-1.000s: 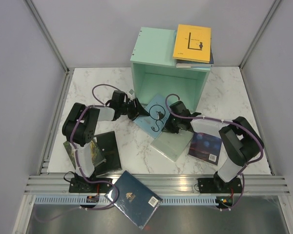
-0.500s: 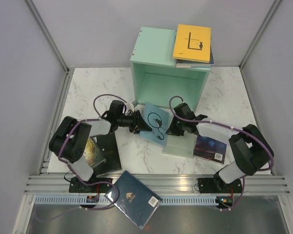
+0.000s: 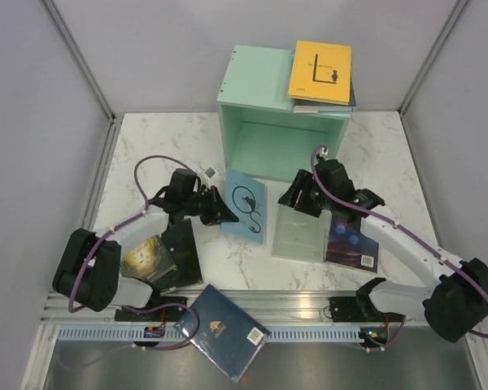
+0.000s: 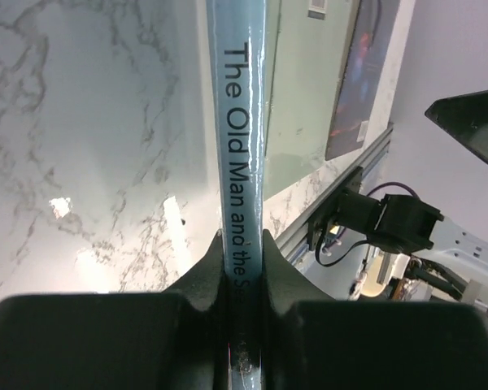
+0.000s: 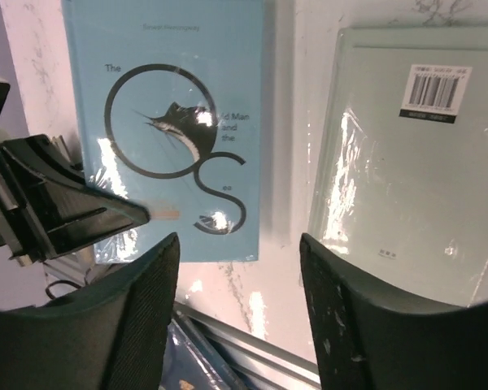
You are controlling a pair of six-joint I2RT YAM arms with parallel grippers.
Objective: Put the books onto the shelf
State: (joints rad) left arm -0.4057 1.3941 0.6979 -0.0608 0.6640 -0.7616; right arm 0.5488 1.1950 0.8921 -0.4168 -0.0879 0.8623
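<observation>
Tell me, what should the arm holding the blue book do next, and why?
Probably lift the light blue book and carry it toward the mint-green shelf. The left end effector is shut on its spine, and the right end effector stands open, holding nothing.

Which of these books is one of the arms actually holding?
The light blue book, pinched along its spine by the left gripper; the others lie flat, ungripped.

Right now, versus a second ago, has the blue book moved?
Yes. The blue book has shifted left and nearer, away from the shelf, with the left gripper shut on its spine.
</observation>
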